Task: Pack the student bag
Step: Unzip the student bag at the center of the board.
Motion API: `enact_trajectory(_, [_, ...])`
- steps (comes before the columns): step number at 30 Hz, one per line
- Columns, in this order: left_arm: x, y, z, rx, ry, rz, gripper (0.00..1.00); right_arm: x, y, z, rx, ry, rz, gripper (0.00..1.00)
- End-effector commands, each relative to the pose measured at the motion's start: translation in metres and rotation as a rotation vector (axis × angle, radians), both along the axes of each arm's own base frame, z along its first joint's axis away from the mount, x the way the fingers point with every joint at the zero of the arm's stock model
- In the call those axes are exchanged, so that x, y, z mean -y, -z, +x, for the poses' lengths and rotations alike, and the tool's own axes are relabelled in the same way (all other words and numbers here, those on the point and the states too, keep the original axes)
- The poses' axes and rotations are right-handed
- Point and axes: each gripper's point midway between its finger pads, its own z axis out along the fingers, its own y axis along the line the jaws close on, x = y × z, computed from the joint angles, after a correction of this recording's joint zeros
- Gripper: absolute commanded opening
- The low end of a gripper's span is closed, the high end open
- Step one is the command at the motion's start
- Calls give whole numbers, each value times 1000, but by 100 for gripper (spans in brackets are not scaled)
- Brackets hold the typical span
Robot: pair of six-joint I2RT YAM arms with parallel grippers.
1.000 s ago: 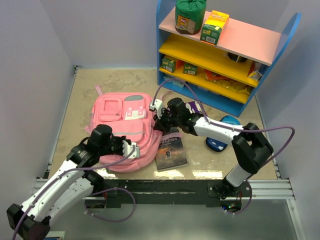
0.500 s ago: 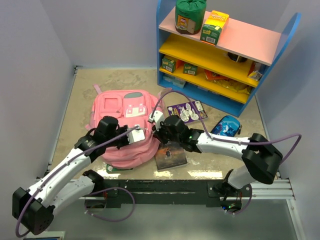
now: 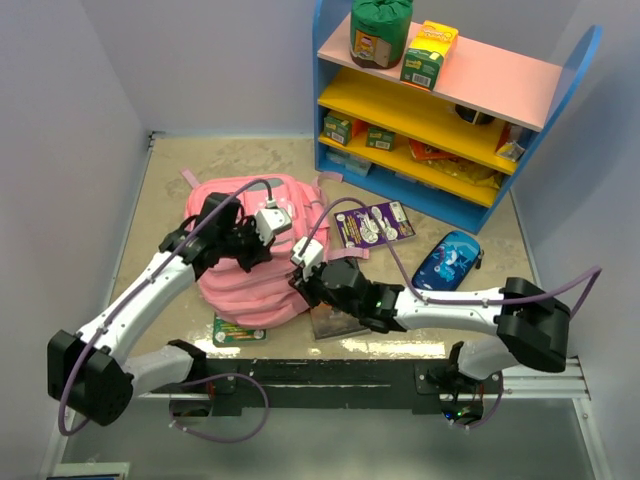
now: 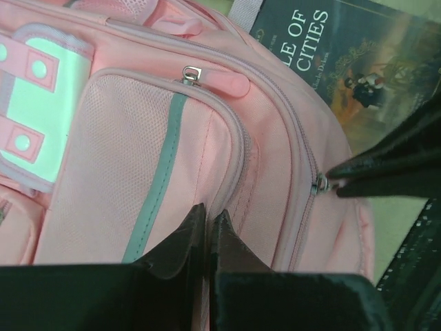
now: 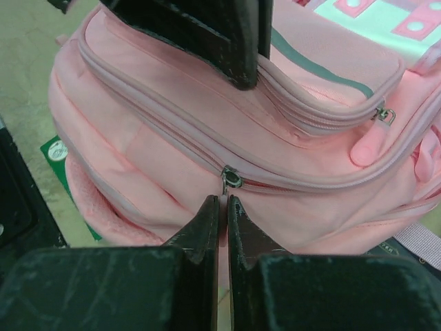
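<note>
The student bag (image 3: 240, 292) is a pink backpack lying on the table, bunched up between both grippers. My left gripper (image 3: 260, 248) is over its middle, shut and pinching the fabric at the front pocket's zipper seam (image 4: 209, 215). My right gripper (image 3: 297, 284) is at the bag's right side, shut on the pull tab of the main zipper (image 5: 222, 201), just below the slider (image 5: 229, 178). The same slider shows in the left wrist view (image 4: 320, 184) with the right fingers (image 4: 393, 169) on it. The main zipper looks closed.
A dark book (image 3: 330, 321) lies partly under the right arm, also in the left wrist view (image 4: 358, 69). A green flat pack (image 3: 238, 331) sticks out under the bag. A purple card pack (image 3: 372, 222), a blue pencil case (image 3: 450, 262) and the blue shelf (image 3: 450, 110) are to the right.
My left gripper has moved back and up onto the bag's middle, bunching it. My right gripper has slid toward the near left along the bag; the card pack and pencil case are uncovered.
</note>
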Motion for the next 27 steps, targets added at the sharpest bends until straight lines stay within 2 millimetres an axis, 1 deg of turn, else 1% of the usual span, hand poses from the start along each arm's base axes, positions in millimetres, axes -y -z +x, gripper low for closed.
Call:
enact_trajectory(1, [10,-49,45,40,-142,-93,0,-45,-48,-41,63,-69,165,0])
enact_trajectory(2, [13,-56,47,34,-145,-110,0,-50,-53,-44,78,-68,181,0])
enact_trajectory(3, [16,-58,48,22,-141,-125,0,-56,-61,-45,89,-65,194,0])
enact_trajectory(4, [21,-58,47,6,-125,-142,0,-64,-55,-51,97,-86,174,0])
enact_trajectory(5, [25,-65,48,2,-123,-169,0,-69,-53,-53,101,-89,163,0])
enact_trajectory(6, [29,-69,48,3,-112,-185,0,-76,-61,-55,113,-91,173,0])
enact_trajectory(7, [34,-72,46,-10,-91,-207,0,-84,-55,-61,127,-113,158,0])
enact_trajectory(8, [37,-81,48,3,-81,-230,0,-89,-55,-66,138,-132,156,0])
enact_trajectory(9, [40,-85,49,6,-70,-242,0,-95,-59,-72,150,-155,166,0])
enact_trajectory(10, [43,-89,48,7,-58,-256,0,-104,-57,-82,163,-205,166,0])
enact_trajectory(11, [45,-97,50,21,-47,-266,0,-108,-55,-86,162,-222,161,0])
enact_trajectory(12, [46,-101,51,27,-43,-271,0,-117,-63,-88,167,-230,175,0])
enact_trajectory(13, [48,-104,52,26,-38,-276,0,-122,-60,-92,167,-261,155,0])
enact_trajectory(14, [49,-110,52,33,-33,-287,0,-134,-60,-94,173,-277,151,0])
enact_trajectory(16, [52,-115,50,32,-19,-300,0,-146,-57,-99,184,-315,135,0])
enact_trajectory(17, [52,-116,50,27,-20,-307,0,-158,-58,-104,181,-347,140,0])
enact_trajectory(19, [54,-117,48,21,-9,-313,0,-170,-50,-109,194,-393,106,0])
enact_trajectory(20, [54,-116,48,17,-7,-315,0,-182,-62,-112,198,-410,128,0])
enact_trajectory(21, [55,-115,48,15,-4,-314,0,-189,-45,-112,187,-419,94,0])
enact_trajectory(22, [55,-115,47,12,1,-314,0,-193,-40,-112,183,-426,77,0])
enact_trajectory(23, [55,-115,47,16,5,-313,0,-201,-46,-112,186,-428,89,0])
enact_trajectory(24, [56,-116,47,19,10,-315,0,-206,-30,-112,177,-427,60,0])
enact_trajectory(25, [57,-117,46,20,16,-322,0,-208,-19,-111,166,-426,24,3])
enact_trajectory(26, [57,-119,46,26,23,-322,0,-214,-24,-108,171,-415,28,15])
enact_trajectory(27, [57,-120,46,30,28,-323,0,-213,-20,-102,170,-384,10,21])
